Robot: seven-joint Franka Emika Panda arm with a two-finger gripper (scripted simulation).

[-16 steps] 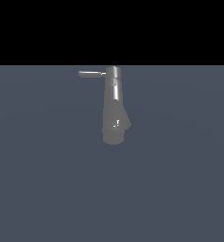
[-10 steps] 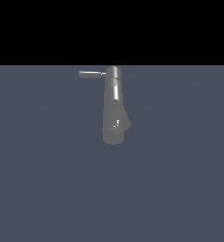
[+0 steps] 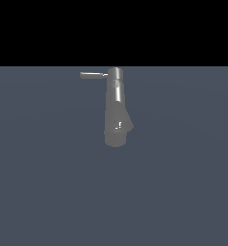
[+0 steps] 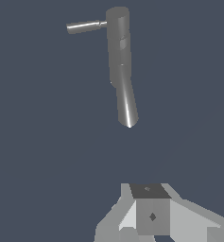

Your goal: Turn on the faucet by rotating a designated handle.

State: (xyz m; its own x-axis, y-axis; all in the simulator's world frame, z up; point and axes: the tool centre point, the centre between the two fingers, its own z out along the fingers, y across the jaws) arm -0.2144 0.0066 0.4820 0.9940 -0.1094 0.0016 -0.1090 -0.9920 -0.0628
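The faucet is a grey metallic column with a wider base, standing on a flat dark blue-grey surface. Its handle is a thin rod with a lighter tip, jutting from the cap toward the exterior view's left. The arm does not show in the exterior view. The wrist view also holds the faucet and the handle, both well away from my gripper. Only grey and white parts of the gripper show at the frame's edge, and nothing is seen between them. The gripper touches neither faucet nor handle.
The dark blue-grey surface stretches flat all around the faucet. Beyond its far edge the exterior view is plain black. No other object shows.
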